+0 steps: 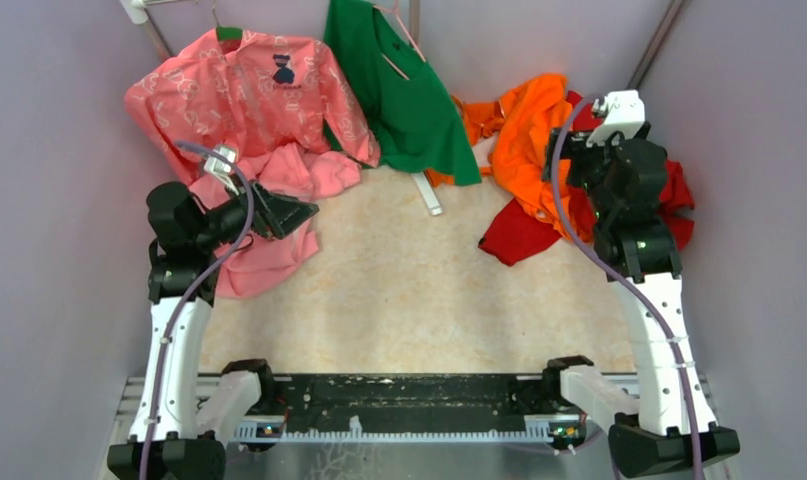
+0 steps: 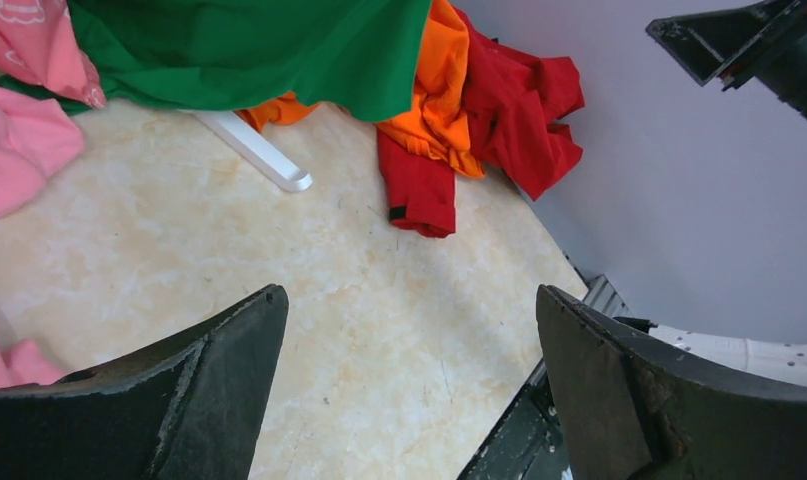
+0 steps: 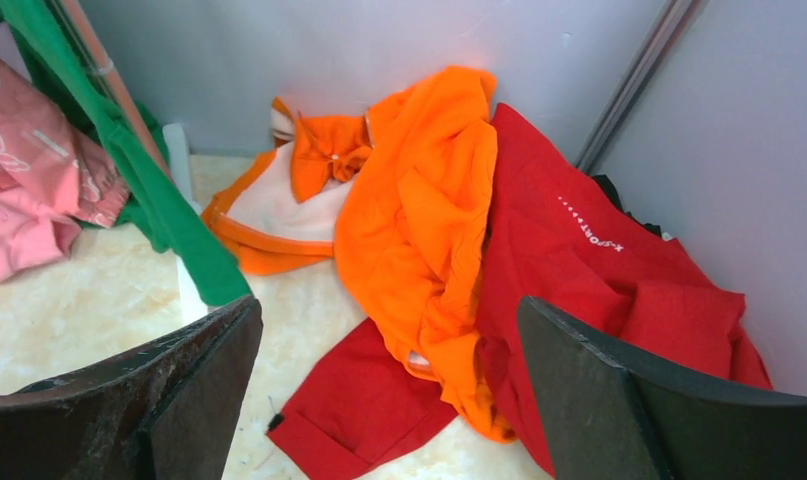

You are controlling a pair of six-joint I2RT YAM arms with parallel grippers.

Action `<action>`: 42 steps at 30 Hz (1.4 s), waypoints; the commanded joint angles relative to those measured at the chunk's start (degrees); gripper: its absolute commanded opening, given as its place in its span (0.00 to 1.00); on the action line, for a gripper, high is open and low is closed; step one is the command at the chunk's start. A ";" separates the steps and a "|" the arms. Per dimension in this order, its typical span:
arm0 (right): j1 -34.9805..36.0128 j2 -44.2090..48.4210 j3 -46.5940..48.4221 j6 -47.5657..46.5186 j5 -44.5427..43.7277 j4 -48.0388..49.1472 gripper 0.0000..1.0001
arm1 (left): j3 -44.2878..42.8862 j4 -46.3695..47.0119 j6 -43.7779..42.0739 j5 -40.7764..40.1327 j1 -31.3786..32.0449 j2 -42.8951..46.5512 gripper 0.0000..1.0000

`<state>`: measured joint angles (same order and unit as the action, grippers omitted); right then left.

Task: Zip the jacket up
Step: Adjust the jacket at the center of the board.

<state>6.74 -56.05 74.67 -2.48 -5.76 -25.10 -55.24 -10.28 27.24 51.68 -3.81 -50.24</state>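
Fingers of right gripper [image 3: 387, 320] stood wide apart, gripping nothing, w/ crumpled bright red thin jacket [image 3: 599, 260] just beyond them, partly under orange fleece garment [image 3: 419, 200]. Left gripper [image 2: 409, 300] fingers also spread, empty; jacket lay well ahead of them.

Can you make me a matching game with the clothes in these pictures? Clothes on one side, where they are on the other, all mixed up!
Clothes:
1 jacket
2 orange garment
3 green garment
4 pink patterned shirt

Places:
A hangs at the back left
B lies draped over the red one
C hangs at the back, in the middle
D crumpled by the right wall, partly covered

Pairs: 1-D, 2-B, 3-C, 4-A
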 commanded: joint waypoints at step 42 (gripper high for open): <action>-25.07 -53.57 20.21 -32.78 4.61 -8.41 0.04 | 20.56 3.89 -15.40 -17.03 10.41 5.14 0.99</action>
<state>-17.80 -108.99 90.45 -37.17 1.83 -35.18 -34.37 -6.42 13.39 35.64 6.39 -44.56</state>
